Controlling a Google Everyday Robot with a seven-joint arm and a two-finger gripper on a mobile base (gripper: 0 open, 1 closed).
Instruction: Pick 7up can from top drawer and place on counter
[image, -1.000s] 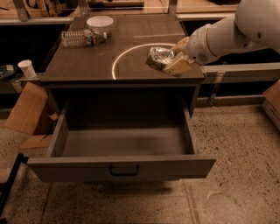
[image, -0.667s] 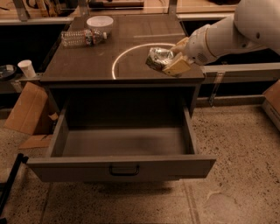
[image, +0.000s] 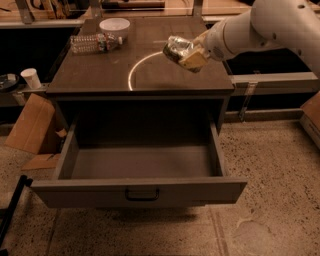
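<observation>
The 7up can (image: 176, 48), silvery and crinkled, is held in my gripper (image: 184, 54), which is shut on it. The can hangs just above the right part of the counter (image: 95, 75), over the white arc (image: 132, 73). My white arm reaches in from the upper right. The top drawer (image: 142, 162) is pulled fully open below the counter, and its inside shows nothing in it. Its dark pull handle (image: 142, 194) is at the centre of the front panel.
A clear plastic bottle (image: 95, 43) lies at the counter's back left beside a white bowl (image: 114, 26). A white cup (image: 31, 78) and cardboard (image: 29, 125) are to the cabinet's left. A dark pole (image: 11, 210) leans at bottom left.
My gripper has moved the can back and slightly left, above the counter surface. The drawer, bottle and bowl have not moved.
</observation>
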